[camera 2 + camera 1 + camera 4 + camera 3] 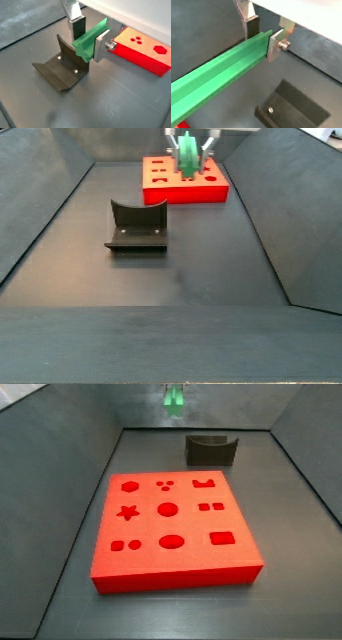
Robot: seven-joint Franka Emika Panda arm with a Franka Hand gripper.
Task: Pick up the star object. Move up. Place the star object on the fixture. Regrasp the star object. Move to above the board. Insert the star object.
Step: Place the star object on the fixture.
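Between the tool's point(89, 41) two silver fingers point(100, 46) sat the star object point(88, 40), pinched at one end, clear in both wrist views. Tool point(260, 36) jaws were closed onto the green prism point(218, 75), which ran long and slim away from the plates toward the frame corner in a wrist view. Dark pad point(252, 26) showed on the far plate, a screw on the near one.

Tool was up in the air, off the floor. Side view showed the star object point(191, 155) held level above the board's point(183, 188) far region; the tool itself point(191, 140) was mostly cropped at the frame edge. Other side view had only a blurred green bit point(174, 398) at the back wall, above and behind the fixture point(210, 450).

Fixture point(63, 66) stood on the dark floor, empty, near the tool in a wrist view, not touching the star object as far as could be told. Fixture point(136, 226) sat apart from the board, with bare floor between them. Board point(171, 534) lay flat, red-orange, shaped holes on top: star, circles, squares, hexagon. Board end point(142, 49) was visible just beyond the fingers in a wrist view. Fixture corner point(294, 107) also showed below the prism.
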